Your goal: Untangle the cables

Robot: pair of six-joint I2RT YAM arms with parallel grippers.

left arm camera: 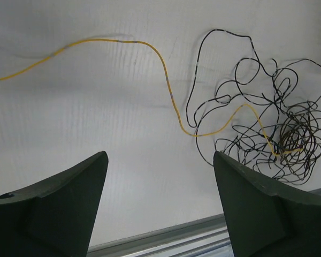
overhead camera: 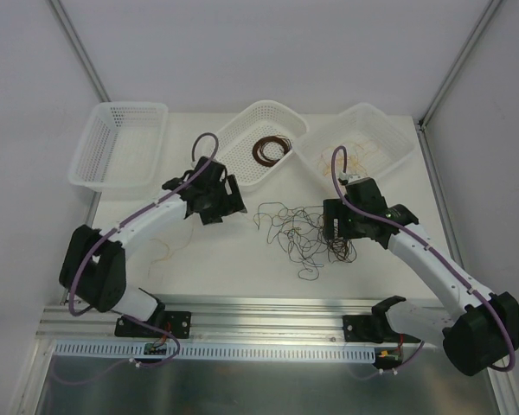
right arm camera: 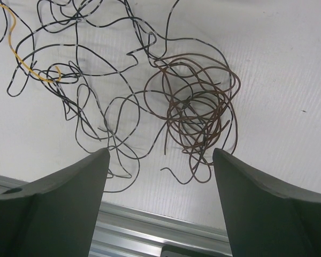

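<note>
A loose tangle of thin black cables (overhead camera: 298, 226) lies on the white table between my two arms, with a dark brown coil (overhead camera: 340, 251) at its right. My right gripper (overhead camera: 336, 228) hangs open just above that side. In the right wrist view the brown coil (right arm camera: 197, 113) and the black loops (right arm camera: 85, 80) lie beyond the open right gripper (right arm camera: 160, 152), which holds nothing. My left gripper (overhead camera: 218, 204) is left of the tangle. The left wrist view shows it open and empty (left arm camera: 159, 155), with a yellow cable (left arm camera: 102, 39) running from the left into the black tangle (left arm camera: 281, 134).
Three white mesh baskets stand at the back. The left basket (overhead camera: 121, 143) looks empty, the middle basket (overhead camera: 242, 130) holds a brown coil (overhead camera: 271, 149), and the right basket (overhead camera: 389, 138) holds tan cables (overhead camera: 359, 154). A metal rail (overhead camera: 259, 311) runs along the near edge.
</note>
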